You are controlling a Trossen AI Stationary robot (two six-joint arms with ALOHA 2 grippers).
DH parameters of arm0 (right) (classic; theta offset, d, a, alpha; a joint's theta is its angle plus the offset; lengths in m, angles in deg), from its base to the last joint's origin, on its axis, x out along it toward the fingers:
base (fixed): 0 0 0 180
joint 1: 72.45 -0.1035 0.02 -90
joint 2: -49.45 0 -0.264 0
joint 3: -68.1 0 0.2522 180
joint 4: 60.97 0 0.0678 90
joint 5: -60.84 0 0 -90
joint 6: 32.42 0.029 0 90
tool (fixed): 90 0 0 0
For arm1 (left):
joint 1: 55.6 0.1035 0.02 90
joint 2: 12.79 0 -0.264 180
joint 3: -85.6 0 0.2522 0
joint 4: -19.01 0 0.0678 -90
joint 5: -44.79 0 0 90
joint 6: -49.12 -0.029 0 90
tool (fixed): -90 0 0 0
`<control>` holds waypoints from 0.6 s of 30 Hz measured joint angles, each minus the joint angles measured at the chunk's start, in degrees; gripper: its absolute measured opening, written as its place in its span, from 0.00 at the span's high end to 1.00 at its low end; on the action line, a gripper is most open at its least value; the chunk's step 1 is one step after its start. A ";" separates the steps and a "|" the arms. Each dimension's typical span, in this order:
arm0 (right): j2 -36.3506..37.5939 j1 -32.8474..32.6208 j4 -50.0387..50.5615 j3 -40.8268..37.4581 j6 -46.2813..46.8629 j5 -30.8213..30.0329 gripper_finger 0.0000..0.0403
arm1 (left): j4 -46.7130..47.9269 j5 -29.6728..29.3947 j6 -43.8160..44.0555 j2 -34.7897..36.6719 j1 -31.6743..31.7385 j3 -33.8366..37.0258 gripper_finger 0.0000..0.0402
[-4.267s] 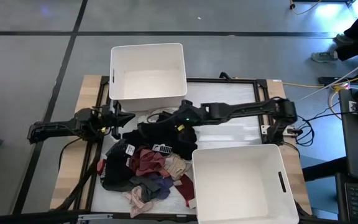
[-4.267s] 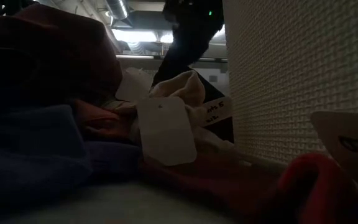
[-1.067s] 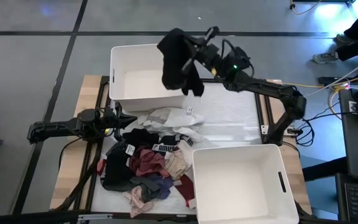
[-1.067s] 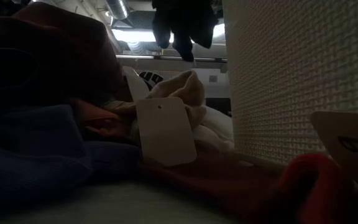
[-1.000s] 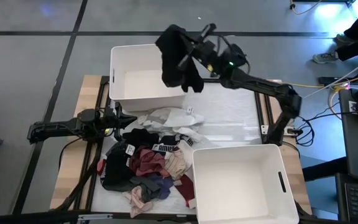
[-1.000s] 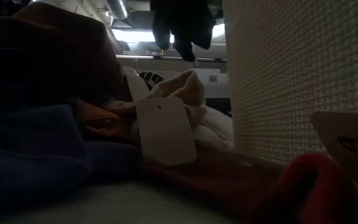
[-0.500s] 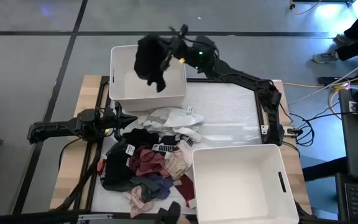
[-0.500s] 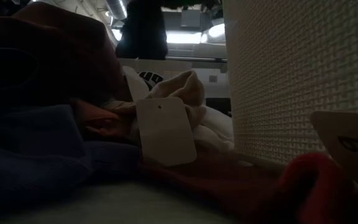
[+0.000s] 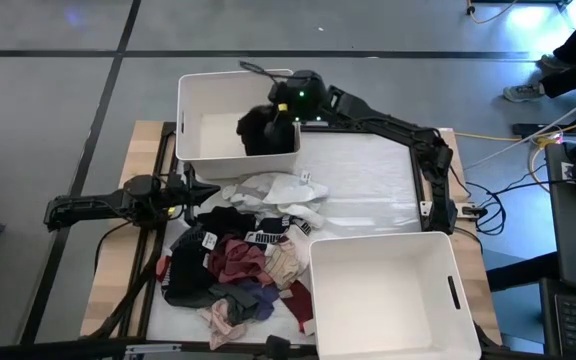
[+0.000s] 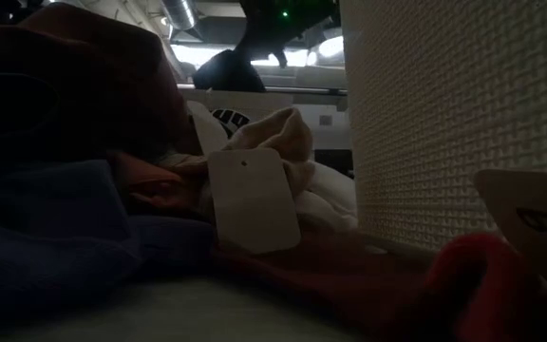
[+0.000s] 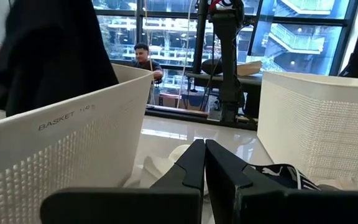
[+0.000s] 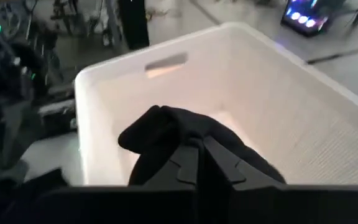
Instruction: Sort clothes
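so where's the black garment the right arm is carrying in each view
High view: the black garment hangs at the right end of the far white bin, under the right gripper.
Low view: dark lump at top centre, above the bin's rim.
Left wrist view: large dark shape at upper left, above the bin wall.
Right wrist view: centre, over the bin's inside.
Shared landmark: the far white bin.

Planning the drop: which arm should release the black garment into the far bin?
Right. Its gripper hangs over the far bin, shut on the black garment. The left gripper waits shut beside the clothes pile.
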 joint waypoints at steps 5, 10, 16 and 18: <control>-1.65 -1.44 1.65 -0.05 6.78 -7.06 0.92 | 0.00 -0.02 -0.24 -0.02 0.00 0.00 0.99; -2.85 -1.86 2.88 -0.03 6.83 -9.15 0.82 | -0.05 -0.23 -0.04 0.00 0.00 0.00 0.99; -3.42 -2.23 3.21 -0.02 5.10 -7.13 0.62 | 0.00 -0.22 0.04 0.00 0.00 0.02 0.99; -3.10 -2.25 3.72 0.21 4.98 -6.59 0.55 | -0.07 -0.22 0.04 0.00 0.00 0.01 0.99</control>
